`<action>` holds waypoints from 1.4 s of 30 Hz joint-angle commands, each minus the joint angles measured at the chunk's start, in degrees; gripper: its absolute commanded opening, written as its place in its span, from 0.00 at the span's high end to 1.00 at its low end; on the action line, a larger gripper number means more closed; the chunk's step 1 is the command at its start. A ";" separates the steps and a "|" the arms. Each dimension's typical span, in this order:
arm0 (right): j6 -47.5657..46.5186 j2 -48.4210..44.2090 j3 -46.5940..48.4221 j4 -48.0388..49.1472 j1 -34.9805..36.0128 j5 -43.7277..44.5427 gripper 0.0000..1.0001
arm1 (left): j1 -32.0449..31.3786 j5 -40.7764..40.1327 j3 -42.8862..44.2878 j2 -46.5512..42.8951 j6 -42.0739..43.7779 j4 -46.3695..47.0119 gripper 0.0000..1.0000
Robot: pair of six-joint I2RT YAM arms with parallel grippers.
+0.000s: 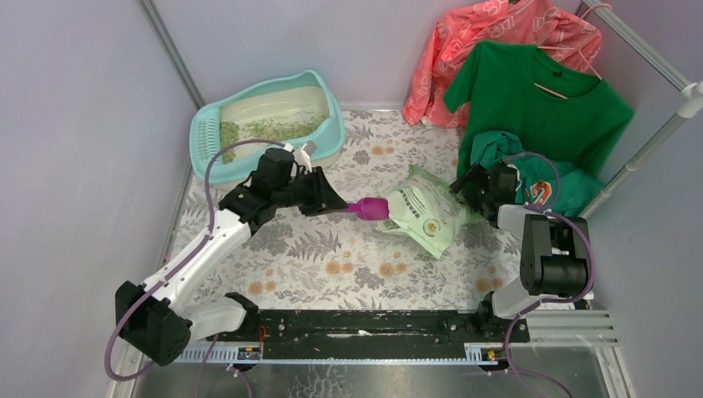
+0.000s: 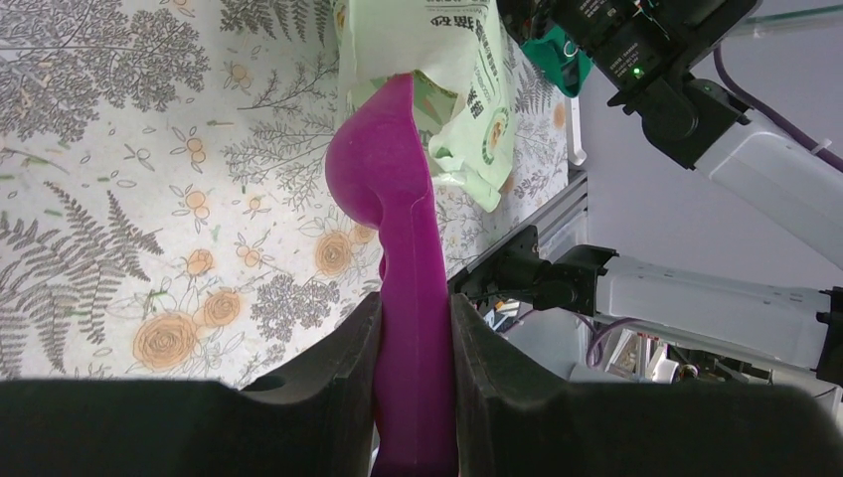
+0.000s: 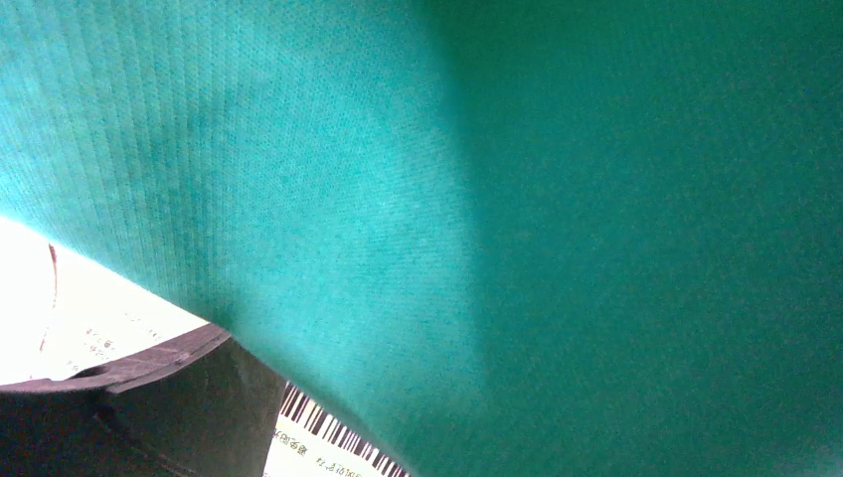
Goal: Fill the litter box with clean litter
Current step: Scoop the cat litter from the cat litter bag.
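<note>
The turquoise-rimmed litter box [image 1: 201, 141] stands at the back left, with a layer of pale-green clean litter [image 1: 273, 127] in its cream basin. My left gripper [image 1: 337, 205] [image 2: 416, 303] is shut on the handle of a purple scoop [image 1: 370, 208] [image 2: 383, 169]. The scoop's bowl pokes into the open mouth of the light green bag [image 1: 427, 214] [image 2: 452, 50], so its tip is hidden. My right gripper [image 1: 469, 184] sits at the bag's far right end, jaws wide. In the right wrist view only one finger [image 3: 149, 397] and a barcoded strip of the bag [image 3: 318, 447] show.
Teal cloth [image 3: 497, 199] [image 1: 535, 170] drapes over the right wrist and fills its view. A green T-shirt [image 1: 539, 99] and a coral garment [image 1: 497, 41] hang at the back right on a rack pole [image 1: 655, 141]. A floral cover [image 1: 332, 249] lies over the table.
</note>
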 commanded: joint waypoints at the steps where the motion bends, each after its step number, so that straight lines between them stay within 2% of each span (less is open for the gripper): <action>1: 0.67 1.55 -1.61 -5.97 0.36 -1.24 0.00 | -0.10 3.18 1.27 4.29 -0.63 7.28 0.92; 17: 2.84 -2.29 -4.61 -5.69 0.27 3.04 0.00 | -9.39 -9.22 5.65 23.70 -7.58 18.62 0.93; 24: 2.79 -1.44 -4.09 -5.76 -0.16 1.99 0.00 | -13.13 -10.35 9.25 31.12 -9.08 20.15 0.93; 30: 2.61 -1.15 -4.10 -5.60 -0.43 1.42 0.00 | -15.05 -9.04 8.29 34.67 -11.80 26.18 0.93; 38: 2.51 -0.94 -3.95 -5.47 -0.52 1.07 0.00 | -16.31 -7.09 -1.95 36.21 -18.43 47.85 0.94; 42: 2.47 -1.07 -4.08 -5.38 -0.56 0.98 0.00 | -16.36 -5.04 -10.28 36.92 -23.67 66.65 0.94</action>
